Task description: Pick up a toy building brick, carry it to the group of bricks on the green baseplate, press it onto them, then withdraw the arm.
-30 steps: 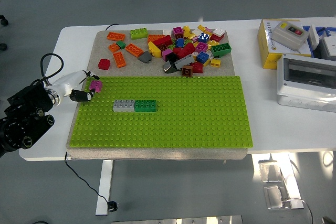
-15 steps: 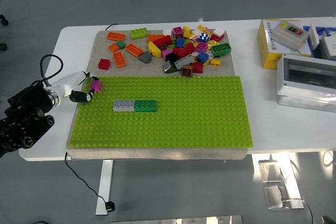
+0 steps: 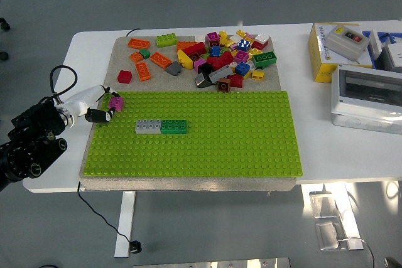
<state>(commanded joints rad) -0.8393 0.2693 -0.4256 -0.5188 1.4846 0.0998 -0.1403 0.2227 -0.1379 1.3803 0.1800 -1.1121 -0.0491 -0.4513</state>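
Little is changed since the earlier frames: the left hand [image 3: 100,108] is shifted only slightly, a touch to the right, away from the table's left edge, and the pink brick [image 3: 115,102] is carried with it. The grey brick [image 3: 147,126] and dark green brick [image 3: 174,126] joined in a row on the green baseplate [image 3: 251,149] are not displaced, and the loose pile of bricks [image 3: 223,58] on the beige mat [image 3: 122,61] is left as it was.

The pink brick is pinched between the white and black fingertips [image 3: 97,115] of the left hand, at the baseplate's upper left corner, well apart from the grey and green pair. The right hand is not seen.

The brick is judged to be light, rigid plastic, smooth-sided and therefore apt to slip or twist in a loose pinch. It is best held by two opposite side walls, with the studded top and hollow underside left free so that it can be seated squarely. Firm, even downward pressure is likely to be needed for the studs to engage; a tilted brick would probably jam at one edge.
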